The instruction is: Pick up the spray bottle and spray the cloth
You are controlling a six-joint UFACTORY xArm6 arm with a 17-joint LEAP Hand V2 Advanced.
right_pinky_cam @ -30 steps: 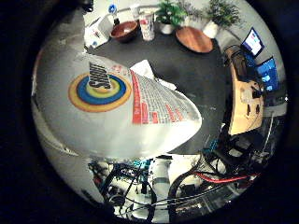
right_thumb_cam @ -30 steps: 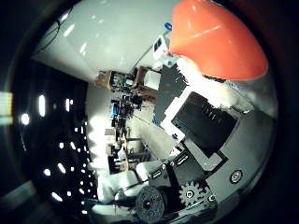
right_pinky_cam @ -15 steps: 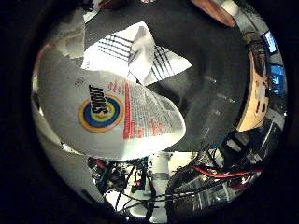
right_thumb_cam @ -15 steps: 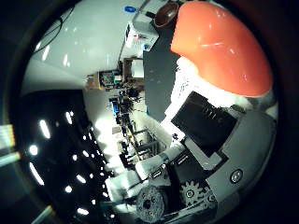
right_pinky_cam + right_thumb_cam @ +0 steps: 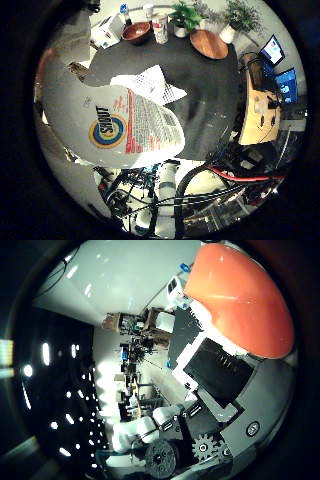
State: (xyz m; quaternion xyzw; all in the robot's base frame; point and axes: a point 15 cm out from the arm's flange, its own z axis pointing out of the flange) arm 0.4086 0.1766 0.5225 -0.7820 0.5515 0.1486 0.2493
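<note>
Below on the dark table lies the cloth; the hand grips the spray bottle, its orange top in thumb-side view.

dark table | potted plants at far edge | wooden desk with lit monitors beside

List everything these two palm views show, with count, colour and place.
spray bottle: one, white body with orange top, close against the palm
cloth: one, white with dark stripes, on the dark table beyond the bottle
table: one, dark
bowl: one, brown, far table edge
wooden plate: one, brown, far edge
potted plants: at least two, green, far edge
monitors: two, lit blue, side desk
hand: one, white and black, beside the bottle's top
</note>
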